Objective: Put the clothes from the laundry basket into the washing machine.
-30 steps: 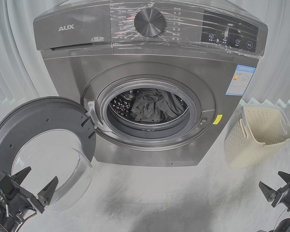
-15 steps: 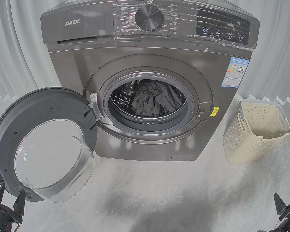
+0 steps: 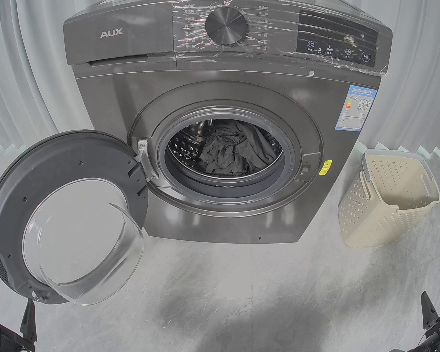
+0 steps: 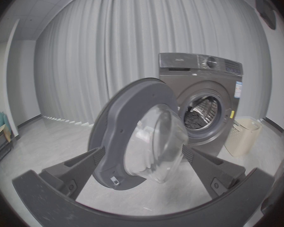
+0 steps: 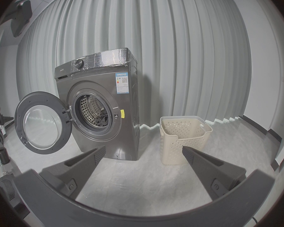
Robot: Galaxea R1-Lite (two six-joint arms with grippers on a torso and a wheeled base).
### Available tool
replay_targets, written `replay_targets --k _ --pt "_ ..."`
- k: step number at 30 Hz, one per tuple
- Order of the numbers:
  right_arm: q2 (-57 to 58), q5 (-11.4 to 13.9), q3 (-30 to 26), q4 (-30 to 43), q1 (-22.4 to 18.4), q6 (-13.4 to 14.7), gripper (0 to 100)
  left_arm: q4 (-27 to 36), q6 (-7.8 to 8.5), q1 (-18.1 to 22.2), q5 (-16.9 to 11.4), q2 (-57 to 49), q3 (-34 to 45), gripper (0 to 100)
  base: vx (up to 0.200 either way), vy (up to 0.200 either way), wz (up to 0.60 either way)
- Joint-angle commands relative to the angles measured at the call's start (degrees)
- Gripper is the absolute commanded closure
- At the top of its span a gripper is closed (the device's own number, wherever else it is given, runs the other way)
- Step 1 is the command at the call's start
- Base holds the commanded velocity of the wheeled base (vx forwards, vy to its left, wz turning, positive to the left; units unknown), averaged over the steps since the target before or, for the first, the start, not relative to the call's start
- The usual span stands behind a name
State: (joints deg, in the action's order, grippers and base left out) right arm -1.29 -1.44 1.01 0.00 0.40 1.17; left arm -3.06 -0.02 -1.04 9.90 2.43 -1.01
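We see the washing machine point(image 3: 220, 79), a boxy brushed-grey metal front-loader, standing on a pale, glossy marbled floor point(image 3: 259, 289) before a pleated white curtain point(image 3: 14, 74). Crinkled clear film point(image 3: 278, 40) covers its control panel around a round ribbed dial point(image 3: 226, 25). The round door point(image 3: 58, 162) hangs wide open at 8 o'clock from the drum mouth, a matte grey ring around a bulging clear glass bowl point(image 3: 78, 240). The clothes point(image 3: 234, 150), a crumpled dark heap of soft fabric, lie inside the perforated steel drum, piled toward its 5 o'clock side. The laundry basket point(image 3: 371, 221), cream plastic with dotted perforations and rounded corners, stands upright on the floor at 4 o'clock from the machine, just beside it. The left gripper point(image 3: 11, 297) sits low at 7 o'clock in the head view, its pointed black fingers spread apart and grasping nothing; the right gripper point(image 3: 437, 289) sits at 5 o'clock, likewise released.
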Motion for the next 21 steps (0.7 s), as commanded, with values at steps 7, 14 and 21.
replay_targets --k 7,14,21 --pt "0.7 0.3 -1.0 -0.1 -0.2 0.0 0 3.2 0.82 0.8 -12.4 -2.3 0.9 0 0.000 0.000 0.00" --pt "0.6 0.5 -1.0 0.0 -0.2 -0.6 0 3.2 0.38 0.8 -11.6 -2.3 0.9 0 -0.086 0.000 0.00" --pt "0.6 0.5 -1.0 0.0 -0.2 -0.6 0 3.2 0.38 0.8 -11.5 -2.3 0.9 0 -0.086 0.000 0.00"
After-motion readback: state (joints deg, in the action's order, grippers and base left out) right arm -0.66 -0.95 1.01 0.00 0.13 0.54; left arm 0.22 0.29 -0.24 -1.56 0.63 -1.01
